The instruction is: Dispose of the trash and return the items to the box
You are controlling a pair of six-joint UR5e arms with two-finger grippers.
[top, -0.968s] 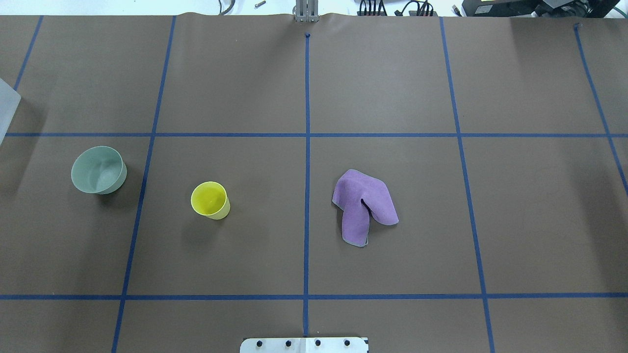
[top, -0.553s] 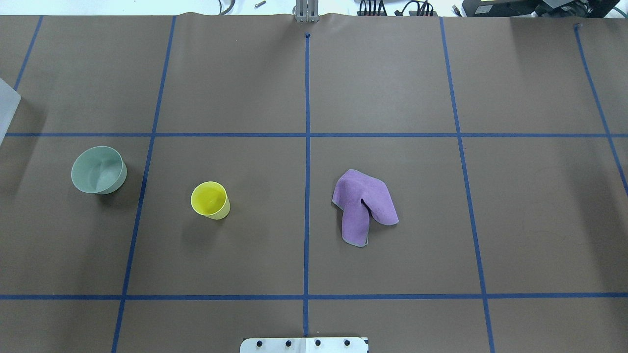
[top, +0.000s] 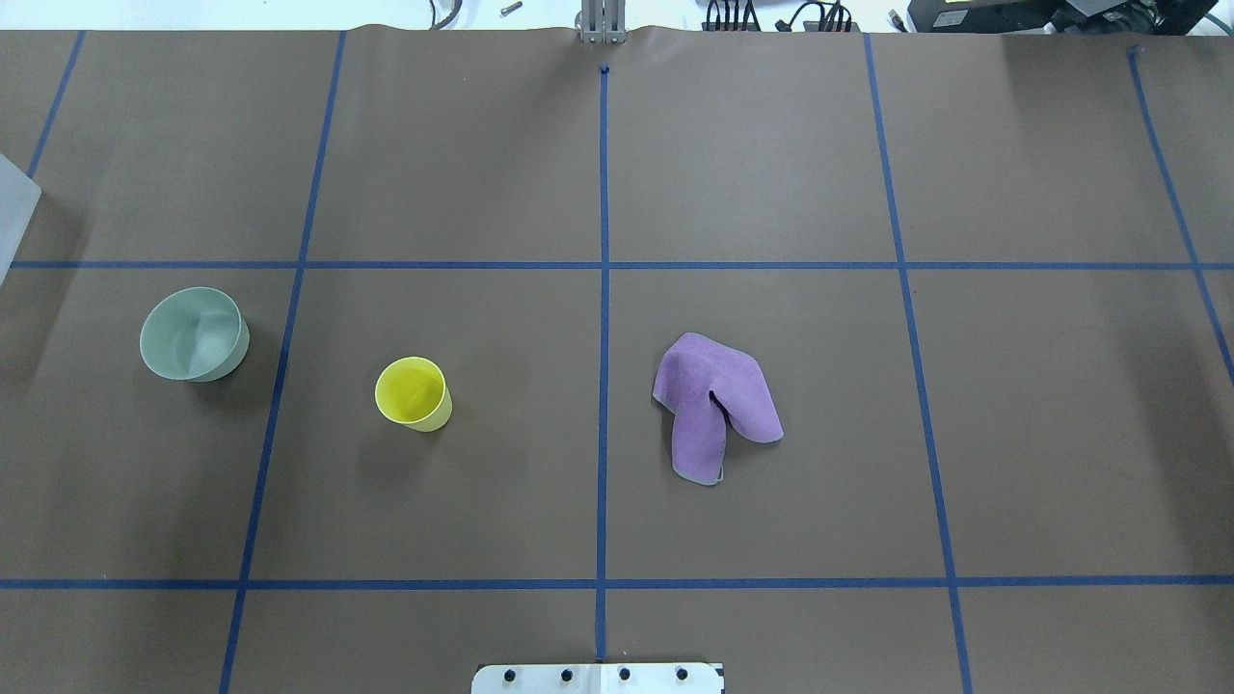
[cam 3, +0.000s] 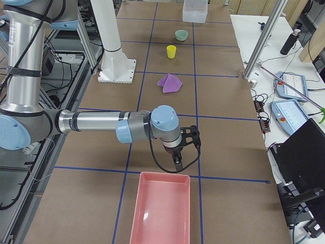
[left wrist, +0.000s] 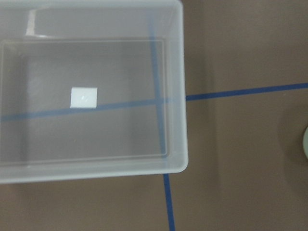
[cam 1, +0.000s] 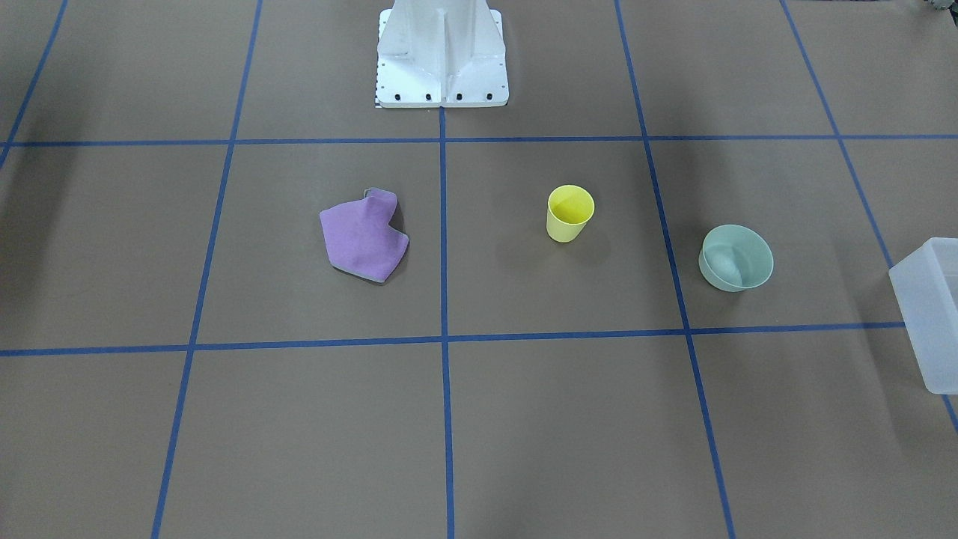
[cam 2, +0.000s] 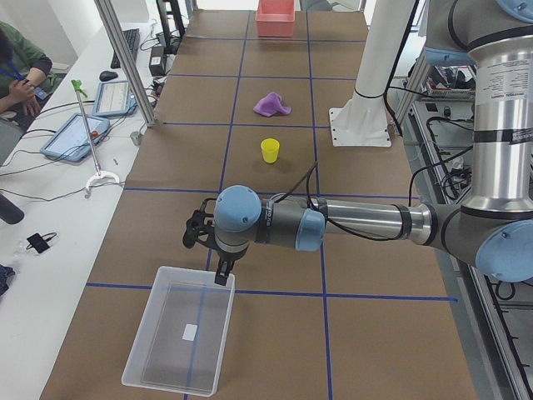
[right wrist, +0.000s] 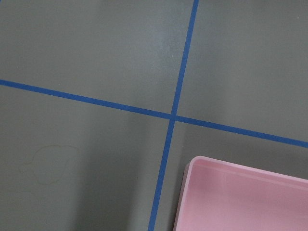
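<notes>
the left jaws hang over the corner of the box (cam 2: 137, 367) that faces the middle of the counter, and the right jaws hang beside the end of a pink tray (cam 3: 160, 213). both pairs show only in the side views, so i cannot tell whether either is open or closed.

over the last second nothing on the counter has moved. the yellow cup (top: 413, 392), the green bowl (top: 193, 333) and the purple cloth (top: 718, 405) lie just where they were. the task therefore reads as not yet begun – both items are outside the box, which holds only a small white square (left wrist: 83, 97) on its floor.

the cup stands upright on the left half, a little left of the centre tape line. the bowl stands upright farther left, past the next tape line, and the box lies beyond it at the far left end. the cloth sits crumpled just right of the centre line, and is probably the trash, with the tray at the far right end as its likely bin.

in the front-facing view no object lies between bowl and box. the left arm (cam 2: 358, 221) stretches high across the counter and hides the bowl in the left side view. the robot's base (cam 1: 441, 52) stands at the near edge, well apart from everything.
</notes>
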